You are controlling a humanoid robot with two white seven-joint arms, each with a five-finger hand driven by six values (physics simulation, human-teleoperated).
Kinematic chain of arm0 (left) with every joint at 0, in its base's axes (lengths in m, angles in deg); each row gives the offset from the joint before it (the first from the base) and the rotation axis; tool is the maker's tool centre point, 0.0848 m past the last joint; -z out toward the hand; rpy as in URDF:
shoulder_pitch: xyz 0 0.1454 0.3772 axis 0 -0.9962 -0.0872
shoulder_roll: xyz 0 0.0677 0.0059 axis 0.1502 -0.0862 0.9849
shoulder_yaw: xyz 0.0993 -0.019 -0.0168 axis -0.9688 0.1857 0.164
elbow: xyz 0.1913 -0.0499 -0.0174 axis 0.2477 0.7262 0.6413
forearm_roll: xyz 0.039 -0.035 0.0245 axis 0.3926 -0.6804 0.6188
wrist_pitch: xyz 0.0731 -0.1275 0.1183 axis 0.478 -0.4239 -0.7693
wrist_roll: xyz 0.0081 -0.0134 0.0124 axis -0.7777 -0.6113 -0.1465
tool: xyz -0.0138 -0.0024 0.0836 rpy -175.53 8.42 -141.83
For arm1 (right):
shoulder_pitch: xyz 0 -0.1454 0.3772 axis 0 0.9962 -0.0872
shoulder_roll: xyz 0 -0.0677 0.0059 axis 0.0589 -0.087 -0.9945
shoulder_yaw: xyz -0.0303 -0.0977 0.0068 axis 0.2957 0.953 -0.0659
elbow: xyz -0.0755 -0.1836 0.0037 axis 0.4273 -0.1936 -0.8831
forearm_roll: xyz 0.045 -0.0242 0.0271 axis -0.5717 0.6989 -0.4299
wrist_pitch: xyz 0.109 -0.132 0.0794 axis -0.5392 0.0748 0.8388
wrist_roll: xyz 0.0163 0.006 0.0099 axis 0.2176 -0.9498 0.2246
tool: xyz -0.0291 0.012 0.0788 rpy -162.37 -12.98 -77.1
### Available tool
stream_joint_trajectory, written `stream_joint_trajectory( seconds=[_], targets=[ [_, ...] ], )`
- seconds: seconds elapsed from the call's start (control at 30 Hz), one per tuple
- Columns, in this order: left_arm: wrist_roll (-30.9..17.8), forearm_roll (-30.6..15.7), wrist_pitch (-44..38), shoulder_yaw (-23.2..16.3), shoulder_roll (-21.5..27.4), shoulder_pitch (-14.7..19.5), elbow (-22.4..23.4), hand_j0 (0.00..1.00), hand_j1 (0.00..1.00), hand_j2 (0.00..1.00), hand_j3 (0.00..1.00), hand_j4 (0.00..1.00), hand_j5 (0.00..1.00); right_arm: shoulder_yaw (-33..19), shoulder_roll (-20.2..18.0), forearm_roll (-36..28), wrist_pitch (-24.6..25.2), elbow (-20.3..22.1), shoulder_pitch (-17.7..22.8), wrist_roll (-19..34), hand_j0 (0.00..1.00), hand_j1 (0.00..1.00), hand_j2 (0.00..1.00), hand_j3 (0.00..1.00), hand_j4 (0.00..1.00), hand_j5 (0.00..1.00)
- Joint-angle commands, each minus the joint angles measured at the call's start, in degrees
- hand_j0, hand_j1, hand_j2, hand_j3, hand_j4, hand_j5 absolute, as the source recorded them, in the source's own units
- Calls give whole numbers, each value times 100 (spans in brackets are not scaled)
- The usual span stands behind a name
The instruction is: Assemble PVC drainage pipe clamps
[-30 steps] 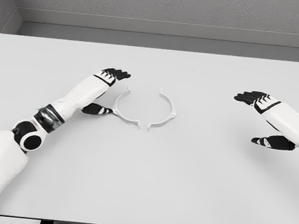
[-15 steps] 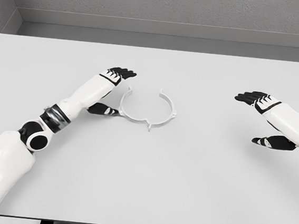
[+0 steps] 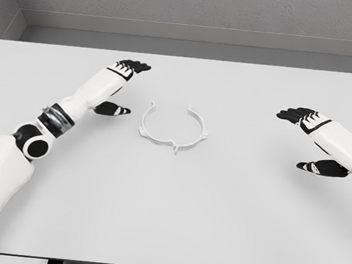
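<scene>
Two white half-ring clamp pieces lie on the table, joined at their near ends. The left clamp half and the right clamp half meet at a small tab at the front, and a gap stays open at the far side. My left hand hovers open to the left of the ring, apart from it, with nothing held. My right hand is open far to the right, well away from the clamp.
The white table spans the whole view, with its front edge near the bottom. A grey wall runs behind the far edge.
The left hand pushed the left clamp half rightward until it met the right half, then drew back to the left and away. The right hand stayed still.
</scene>
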Motion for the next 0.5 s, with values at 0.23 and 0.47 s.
stream_joint_trajectory(
  seconds=[0.23,0.47],
  targets=[
    [3,3,2,-41,-354,0,219,100,100,100,100,100,100,-1,-9,-47,17,3,0,-3,100,100,100,100,100,100],
    [3,-6,2,-24,-337,0,307,100,100,100,100,100,100,-10,-9,-39,17,-6,0,-3,100,100,100,100,100,100]
  ],
)
